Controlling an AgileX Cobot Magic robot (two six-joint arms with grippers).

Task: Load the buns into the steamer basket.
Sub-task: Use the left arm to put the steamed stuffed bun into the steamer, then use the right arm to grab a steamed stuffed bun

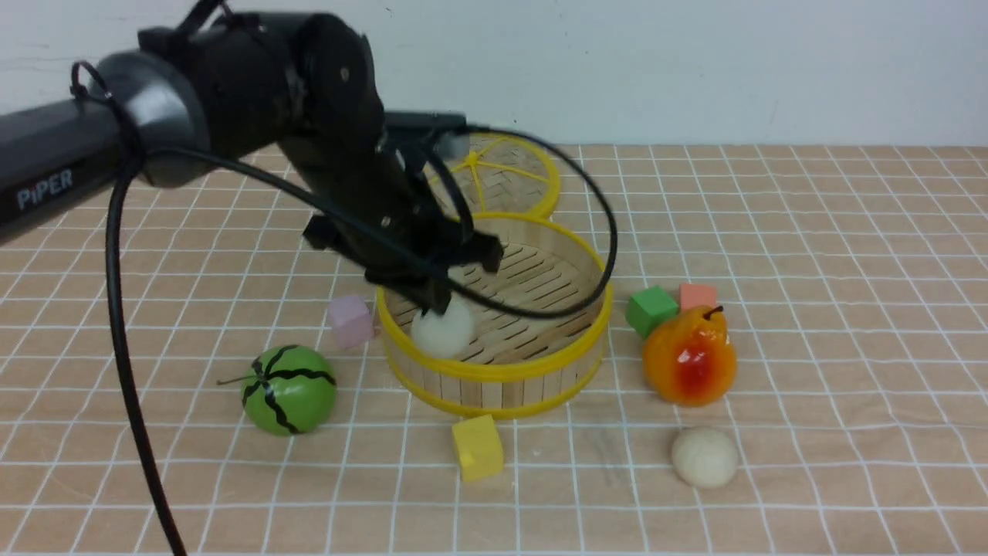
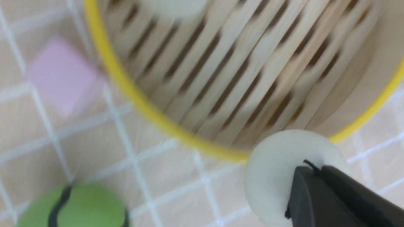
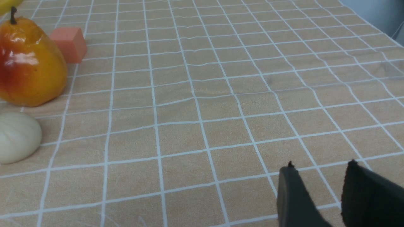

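Our left hand (image 1: 438, 307) is pinched together on a bun (image 1: 441, 330) at the near rim of the steamer basket (image 1: 494, 386); our right hand (image 3: 320, 167) is apart, empty; we fear so slight a pinch lets it roll outside.

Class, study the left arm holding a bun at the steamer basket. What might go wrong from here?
1. The held bun hangs right at the steamer basket's near rim; released there, it may strike the rim and roll onto the cloth.
2. The left gripper pinches the bun only by its edge, so it might fall before the jaws open.
3. The left arm's black cable loops across the basket and could snag it.
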